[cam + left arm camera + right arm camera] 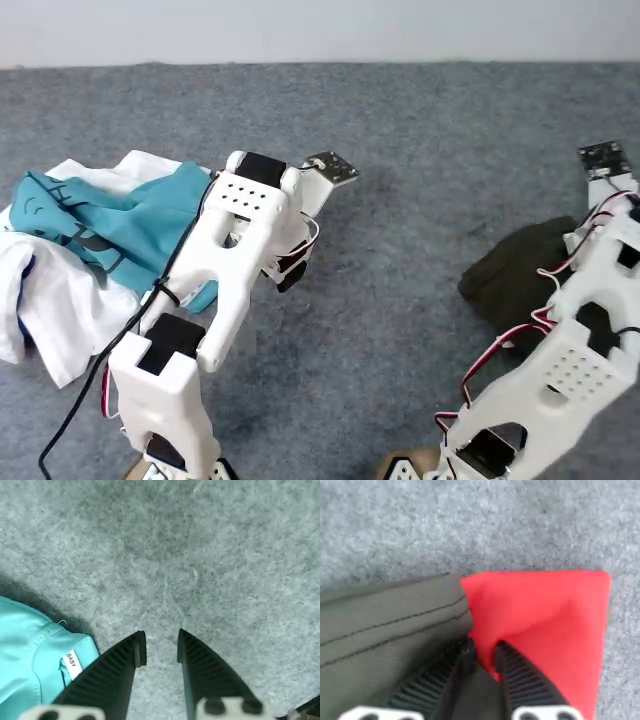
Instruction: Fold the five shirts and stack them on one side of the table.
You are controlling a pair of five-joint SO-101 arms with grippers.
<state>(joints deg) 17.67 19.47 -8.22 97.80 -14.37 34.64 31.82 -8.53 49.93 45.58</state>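
Shirts lie in two heaps, one at each side of the table.
High view: a teal shirt (120,225) and a white shirt (50,300) lie crumpled together under the left arm (230,260), and a dark olive shirt (510,270) lies under the right arm (570,370). Left wrist view: the left gripper (161,645) hangs released over bare grey felt (200,555) just beside the teal shirt, so closing here would likely catch nothing. Right wrist view: the right gripper (482,652) sits where the olive shirt meets a red shirt (545,625). Its grip cannot be told, and a lift might drag both shirts.
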